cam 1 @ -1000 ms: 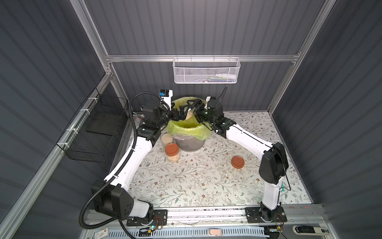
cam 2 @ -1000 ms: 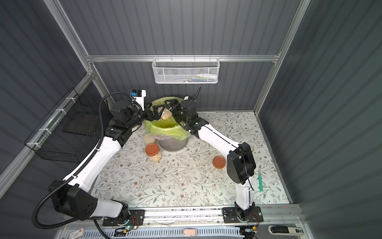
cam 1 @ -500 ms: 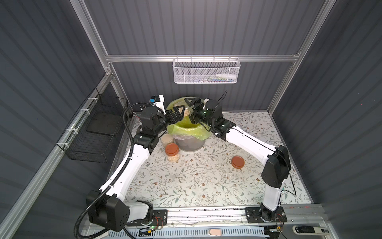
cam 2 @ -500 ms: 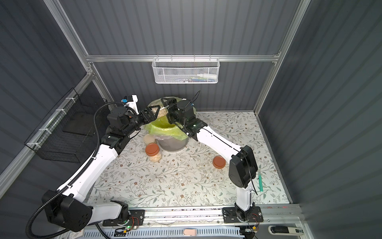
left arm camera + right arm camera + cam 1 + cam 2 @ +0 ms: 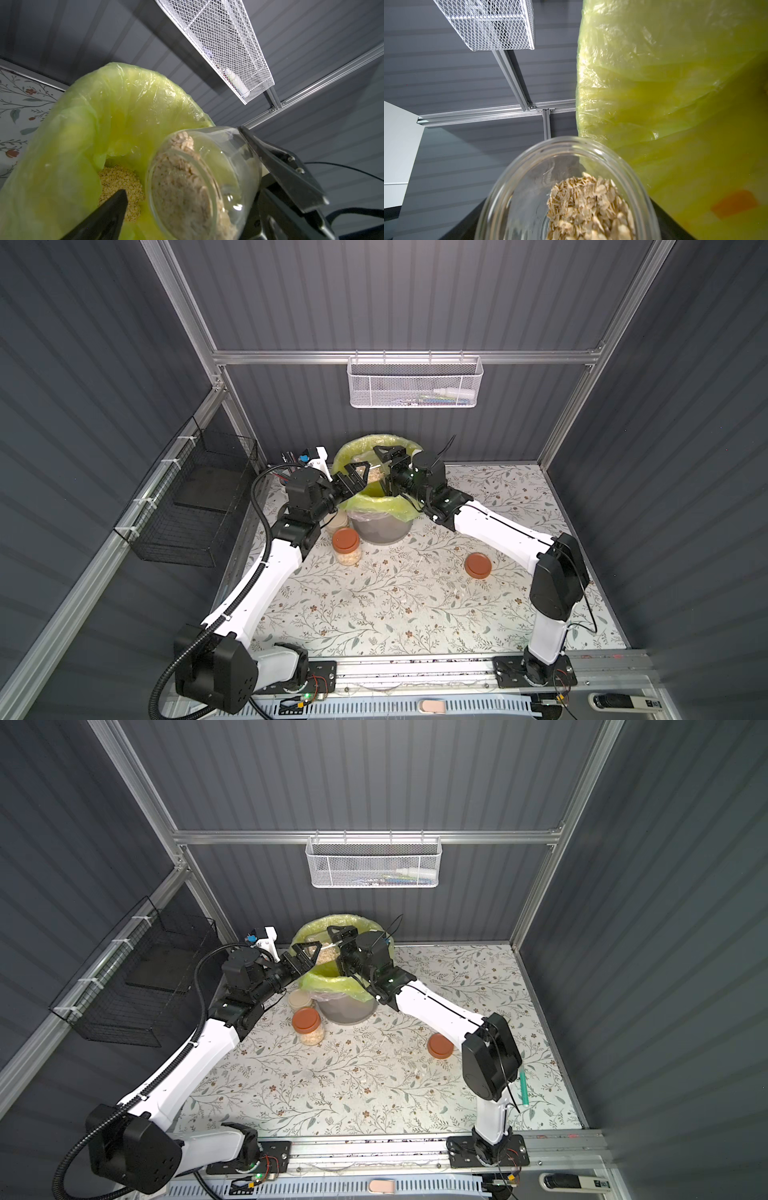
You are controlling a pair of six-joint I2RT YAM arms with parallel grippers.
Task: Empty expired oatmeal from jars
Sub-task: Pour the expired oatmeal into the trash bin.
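My right gripper [image 5: 384, 468] is shut on an open glass jar [image 5: 375, 473] and holds it tilted over the grey bin [image 5: 382, 526], which is lined with a yellow-green bag. Oatmeal [image 5: 587, 205] lies inside this jar toward its bottom. More oatmeal [image 5: 120, 182] sits at the bottom of the bag. My left gripper [image 5: 358, 473] is open just in front of the jar's bottom, holding nothing, and one dark finger [image 5: 108, 216] shows. Two closed jars stand beside the bin, one with a terracotta lid [image 5: 346, 545] and one with a cream lid [image 5: 336, 520].
A loose terracotta lid [image 5: 478, 565] lies on the floral mat to the right. A green pen [image 5: 523, 1088] lies near the right arm's base. A white mesh basket [image 5: 413, 381] hangs on the back wall and a black wire basket [image 5: 195, 497] on the left wall.
My right gripper has carried the jar a little to the left over the bin. My left arm has shifted slightly, and its gripper is still open.
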